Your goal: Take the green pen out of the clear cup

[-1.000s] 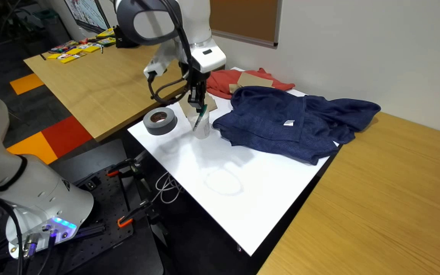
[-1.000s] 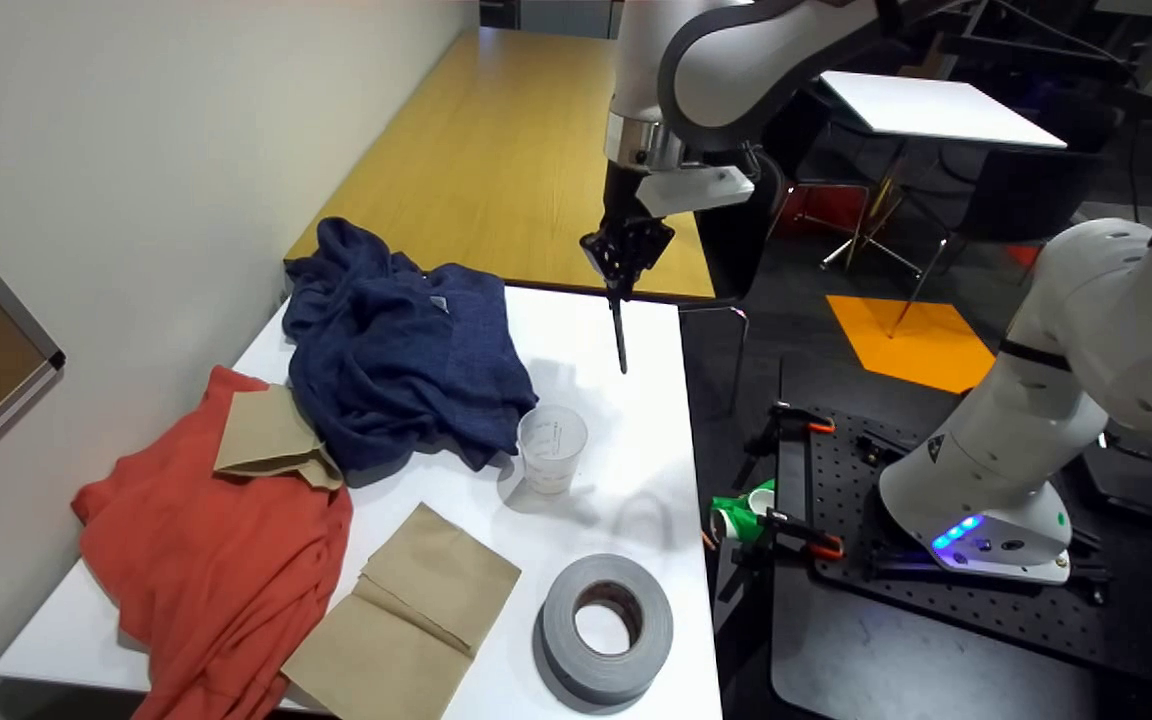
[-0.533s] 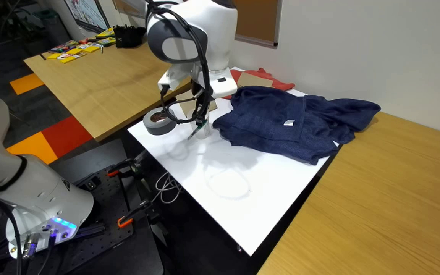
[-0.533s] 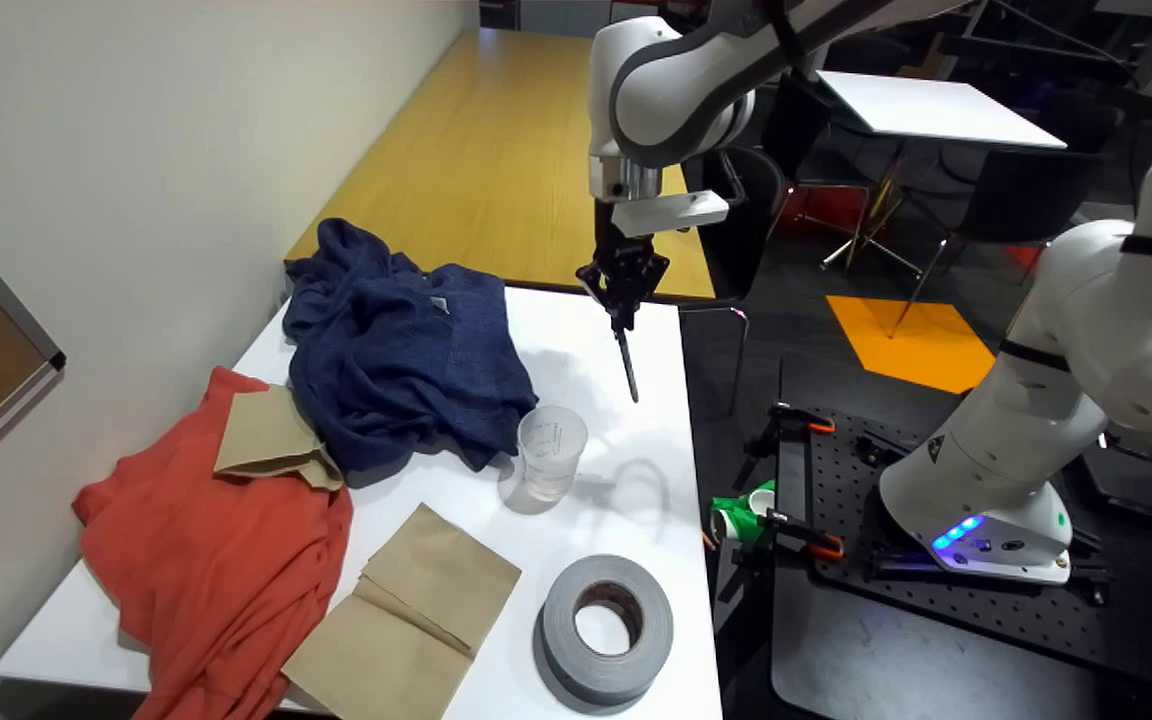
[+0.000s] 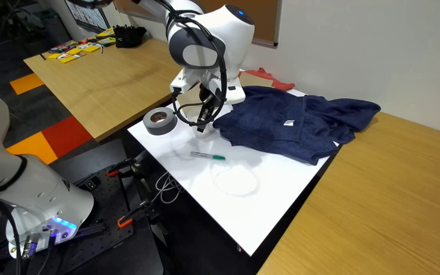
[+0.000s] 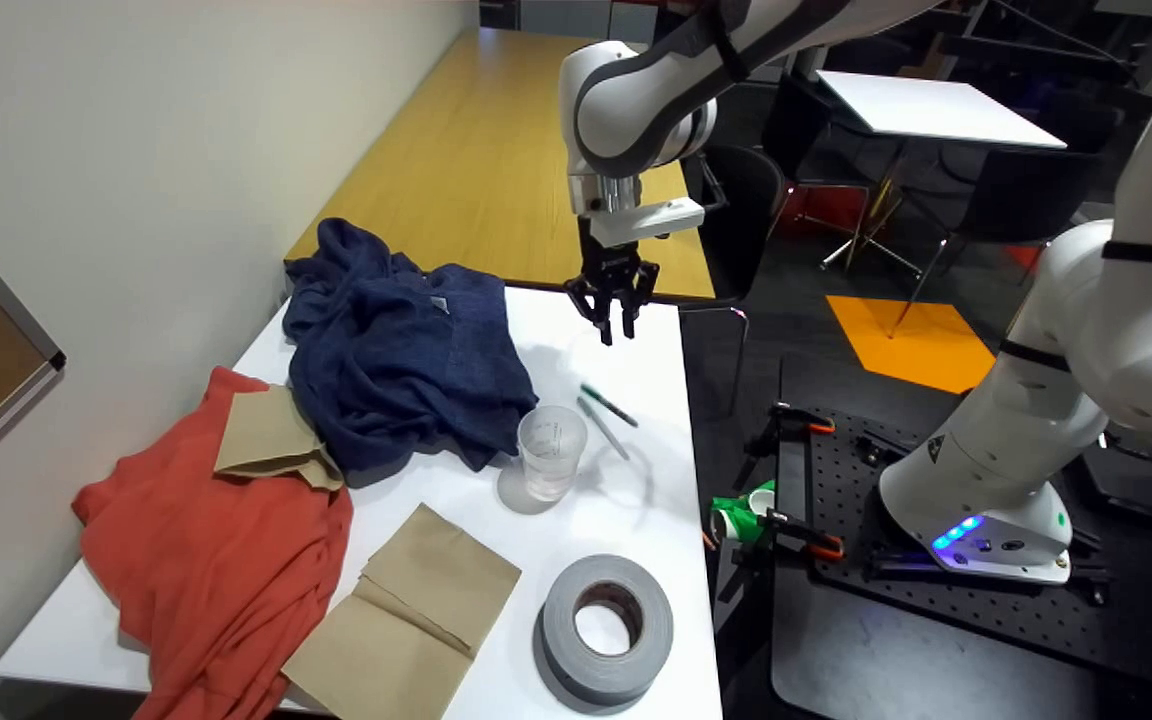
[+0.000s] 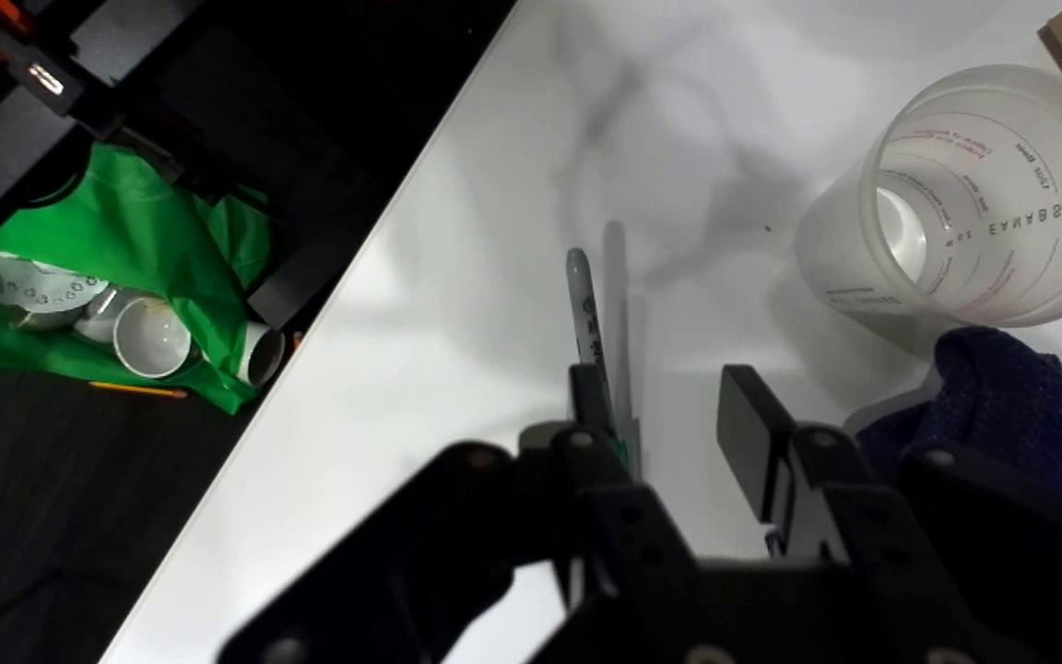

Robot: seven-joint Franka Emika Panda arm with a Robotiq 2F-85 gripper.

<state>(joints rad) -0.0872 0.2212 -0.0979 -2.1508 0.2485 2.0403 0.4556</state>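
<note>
Wrist view: pen (image 7: 587, 314) apparently outside cup (image 7: 973, 198).

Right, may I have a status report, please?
Gripper open, holding nothing. Green pen loose below it, outside the upright clear cup. Nothing seems in the way.

The green-capped marker pen (image 5: 207, 156), slim and grey-barrelled with dark print, is over the white table (image 5: 250, 217), its shadow (image 6: 604, 430) apart from it. Near it, not touching, the translucent plastic measuring cup (image 6: 550, 455) stands upright on the table, red and dark markings on its wall.
</note>
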